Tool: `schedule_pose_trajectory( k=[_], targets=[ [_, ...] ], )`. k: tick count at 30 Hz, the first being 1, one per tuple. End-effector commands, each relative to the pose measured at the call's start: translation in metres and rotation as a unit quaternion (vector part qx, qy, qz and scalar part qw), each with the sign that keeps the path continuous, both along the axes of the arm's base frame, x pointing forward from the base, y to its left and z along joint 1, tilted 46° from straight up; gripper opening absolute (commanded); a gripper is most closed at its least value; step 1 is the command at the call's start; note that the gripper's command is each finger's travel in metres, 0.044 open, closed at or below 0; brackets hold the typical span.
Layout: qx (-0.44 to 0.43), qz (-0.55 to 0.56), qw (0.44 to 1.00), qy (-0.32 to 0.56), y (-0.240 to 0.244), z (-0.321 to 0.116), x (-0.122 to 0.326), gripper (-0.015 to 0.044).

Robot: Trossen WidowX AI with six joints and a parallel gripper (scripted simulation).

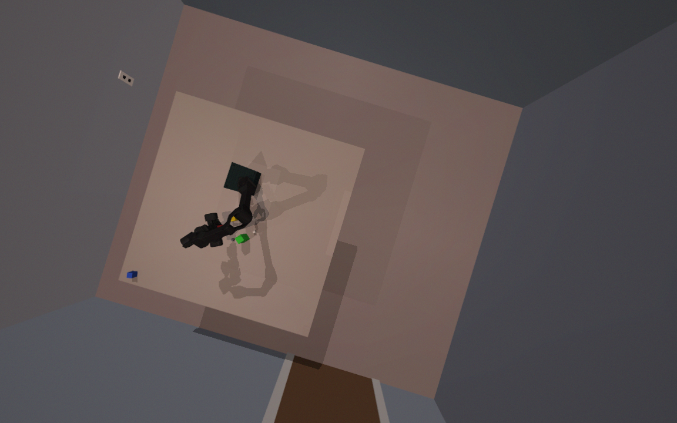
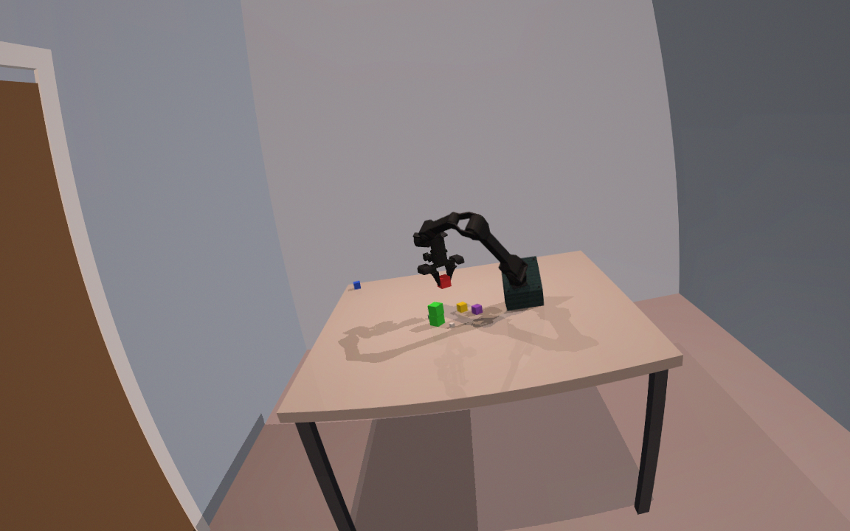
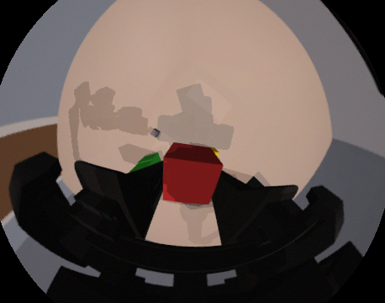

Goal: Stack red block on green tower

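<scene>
The red block (image 2: 443, 282) (image 3: 190, 178) is between the fingertips of my gripper (image 2: 443, 280) (image 3: 189, 165), which is shut on it and holds it up in the air above the table. In the top view only a sliver of the red block (image 1: 219, 226) shows beside the arm. The green tower (image 1: 242, 238) (image 2: 436, 314) stands upright on the table, lower than the held block and nearer the exterior camera. Nothing rests on its top. In the wrist view the green tower (image 3: 147, 162) shows partly behind the left finger.
A yellow block (image 2: 462, 307) (image 1: 233, 218) and a purple block (image 2: 476, 309) lie between the green tower and the arm's base (image 2: 522, 290). A tiny grey cube (image 1: 233, 239) (image 3: 155, 132) and a tiny pale cube (image 2: 451, 324) lie near the tower. A blue block (image 1: 131, 274) (image 2: 356, 285) lies near a far table corner.
</scene>
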State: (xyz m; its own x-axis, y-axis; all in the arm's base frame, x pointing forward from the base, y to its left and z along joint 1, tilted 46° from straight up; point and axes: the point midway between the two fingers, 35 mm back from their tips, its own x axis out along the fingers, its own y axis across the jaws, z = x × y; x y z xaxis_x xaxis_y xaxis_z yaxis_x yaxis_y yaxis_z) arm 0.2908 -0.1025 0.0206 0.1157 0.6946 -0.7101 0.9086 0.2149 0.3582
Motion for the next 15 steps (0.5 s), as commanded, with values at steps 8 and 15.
schedule_pose_trajectory(
  k=[8,15],
  targets=[
    [0.005,0.001,1.000,-0.005,0.051,0.059,0.043,0.0000],
    [0.008,0.002,1.000,-0.006,0.065,0.072,0.049,0.0000]
  ],
)
